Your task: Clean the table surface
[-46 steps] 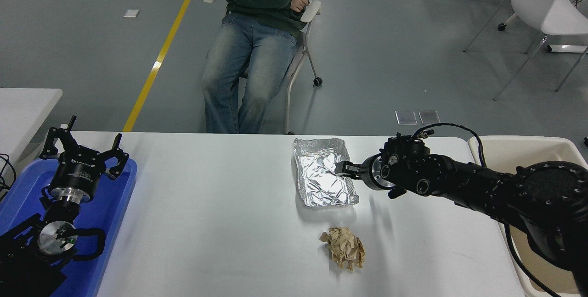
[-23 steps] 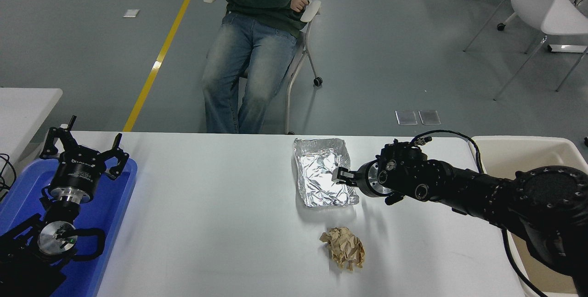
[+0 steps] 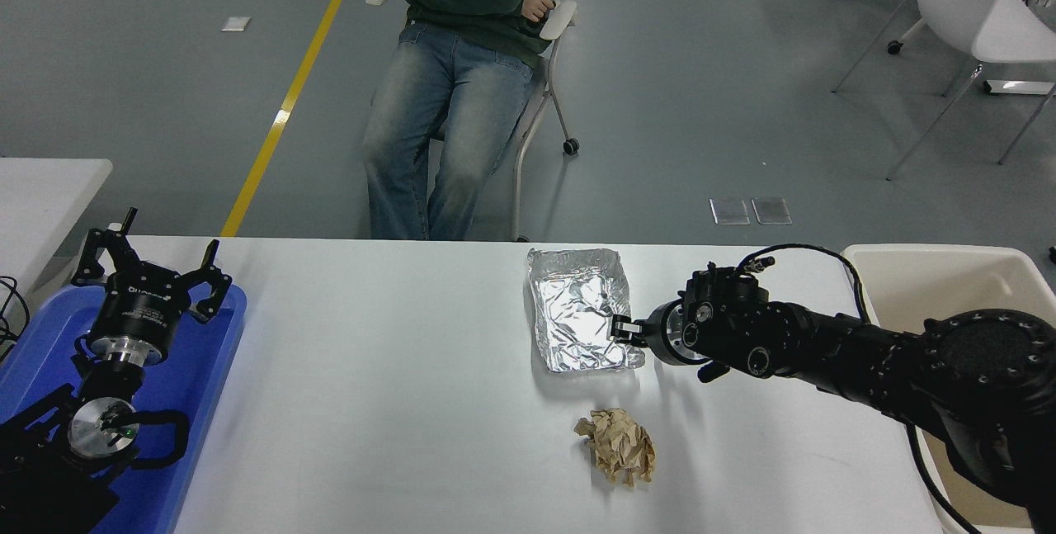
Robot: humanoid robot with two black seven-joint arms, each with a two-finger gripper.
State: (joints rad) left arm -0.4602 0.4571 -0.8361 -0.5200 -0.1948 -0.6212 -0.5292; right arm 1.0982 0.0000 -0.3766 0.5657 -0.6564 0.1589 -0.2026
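The white bench [image 3: 396, 402] fills the lower view. Nearest on it lies a brown paper wad [image 3: 617, 456]. Just beyond the wad sits a foil tray [image 3: 582, 319]. The right gripper [image 3: 620, 328] reaches in from the right, low over the bench, its jaws nearly closed at the tray's right rim; whether they pinch the foil I cannot tell. The left gripper [image 3: 148, 274], jaws spread and empty, sits parked over a blue tray [image 3: 210, 361], far left of the foil tray. Beyond the bench a person [image 3: 462, 63] sits.
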